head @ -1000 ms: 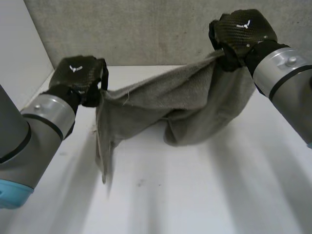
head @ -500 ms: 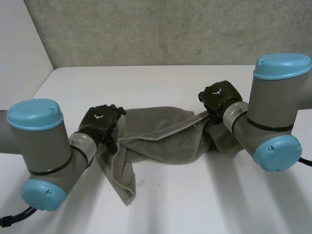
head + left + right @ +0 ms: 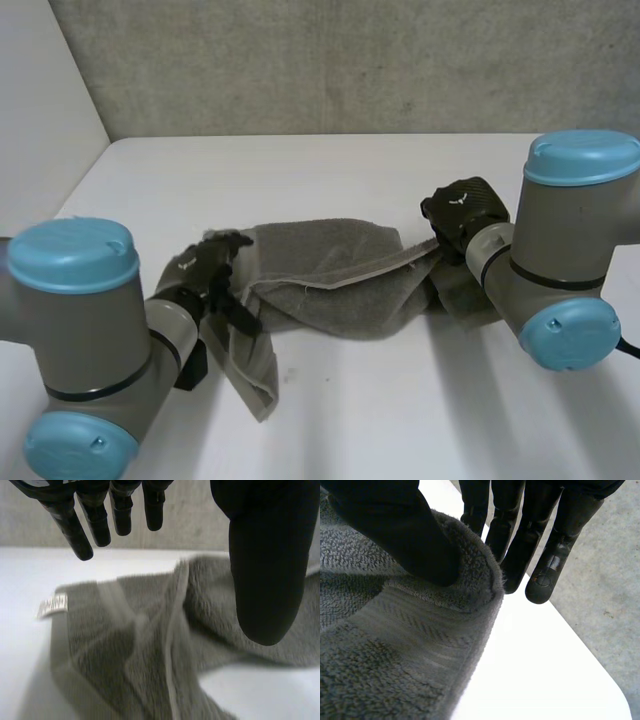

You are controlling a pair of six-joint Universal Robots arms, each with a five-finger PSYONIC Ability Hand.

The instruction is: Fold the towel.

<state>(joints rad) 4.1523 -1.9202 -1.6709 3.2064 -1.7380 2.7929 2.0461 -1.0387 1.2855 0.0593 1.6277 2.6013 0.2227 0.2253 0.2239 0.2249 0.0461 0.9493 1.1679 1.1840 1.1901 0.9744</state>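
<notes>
One grey towel (image 3: 330, 285), laid bunched and loosely doubled on the white table (image 3: 330, 170) between both hands. No neat fold is made yet, so straightening and folding are judged to be left.

Left hand (image 3: 202, 270): fingers (image 3: 90, 520) held straight and spread above the towel's near corner, with nothing held.

Right hand (image 3: 468, 205): the towel's far edge is pinched between thumb and fingers.

One small white label (image 3: 52, 605) is sewn at the corner. Its print cannot be read.
</notes>
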